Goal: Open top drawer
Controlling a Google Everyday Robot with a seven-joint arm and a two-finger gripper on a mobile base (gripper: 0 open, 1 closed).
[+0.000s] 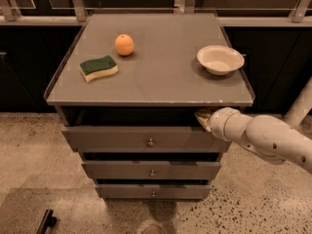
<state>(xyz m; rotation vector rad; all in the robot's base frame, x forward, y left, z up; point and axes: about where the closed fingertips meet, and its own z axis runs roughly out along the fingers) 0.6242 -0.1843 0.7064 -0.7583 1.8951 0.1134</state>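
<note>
Dark cabinets and a rail run behind a grey metal counter [156, 82] that stands on a speckled stone floor [29, 145]. On its top lie an orange [124, 44] and a green-and-yellow sponge [98, 68] to the left, and a pale bowl [220, 59] to the right, all well apart from each other.

The top drawer [112, 139] sits just under the counter's lip, above two lower drawers [151, 170]. A dark gap shows over its front, so it looks a little way out already. The gripper [204, 118] is tucked into that gap at the drawer's upper right corner, at the end of the white arm [273, 138] coming in from the right. Whether it is open or closed there I cannot tell.

The drawer is probably stiff sheet metal on slides, fairly heavy and not fragile. Its small round knob [150, 143] at the centre looks smooth and easy to slip off, so the top edge of the front seems the surer hold. A pull from one corner may skew the drawer and make it bind
</note>
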